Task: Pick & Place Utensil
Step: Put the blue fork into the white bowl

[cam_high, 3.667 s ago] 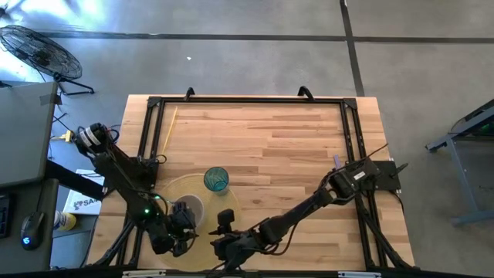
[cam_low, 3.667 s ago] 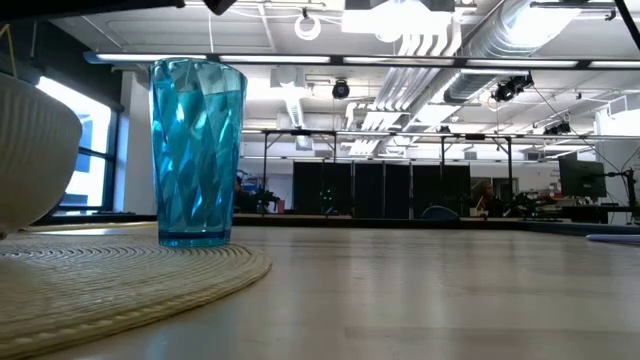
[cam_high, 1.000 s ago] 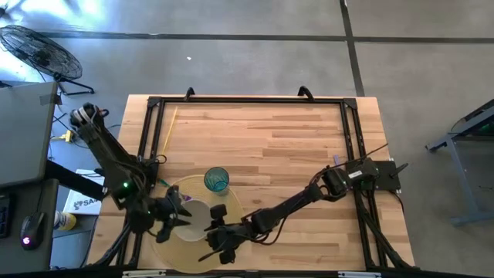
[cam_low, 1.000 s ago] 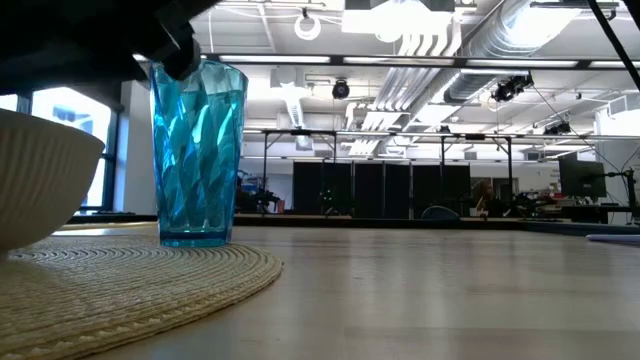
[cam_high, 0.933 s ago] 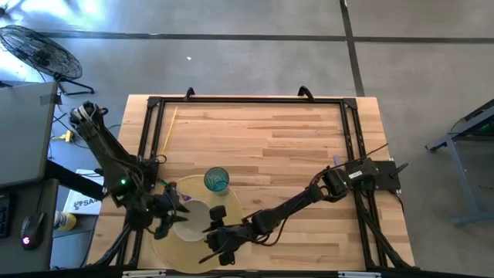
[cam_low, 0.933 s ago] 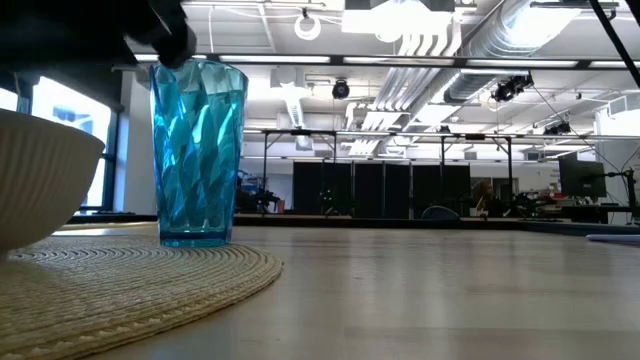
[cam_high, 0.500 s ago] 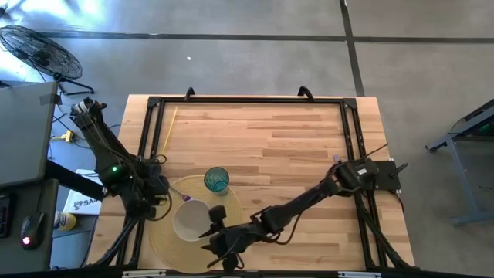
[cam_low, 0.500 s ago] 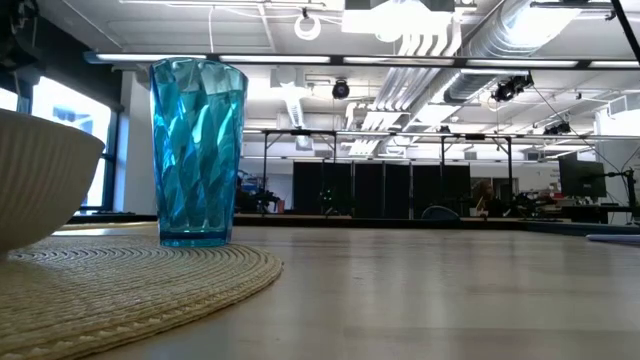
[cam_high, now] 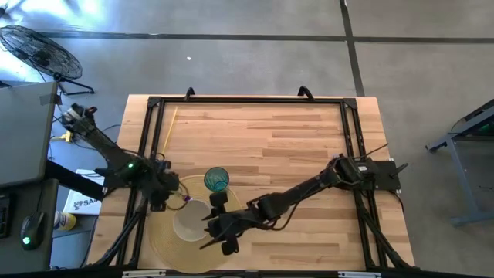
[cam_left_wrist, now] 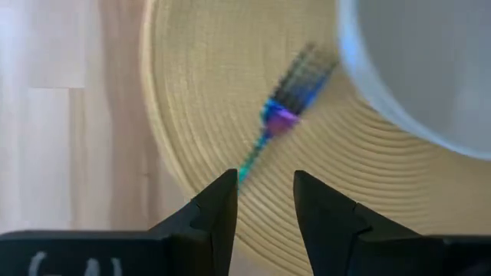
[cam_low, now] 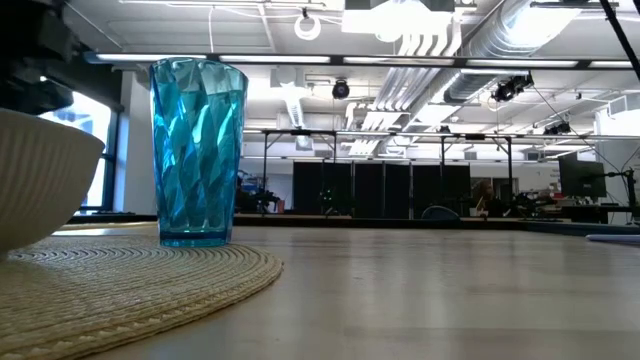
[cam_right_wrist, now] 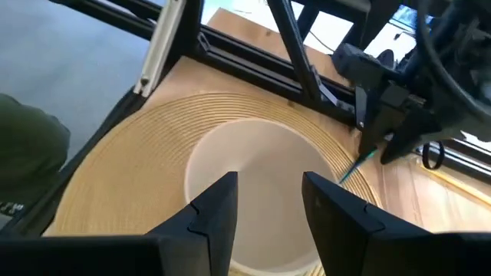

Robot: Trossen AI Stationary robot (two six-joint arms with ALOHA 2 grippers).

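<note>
We see a slim fork with a teal-to-purple sheen lying on the woven mat beside the white bowl. The left gripper hovers above its handle, fingers parted, apparently holding nothing.

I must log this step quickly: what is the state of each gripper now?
Left gripper: open, holding nothing; the fork lies on the mat beyond its fingertips.
Right gripper: open, empty, above the bowl.
</note>
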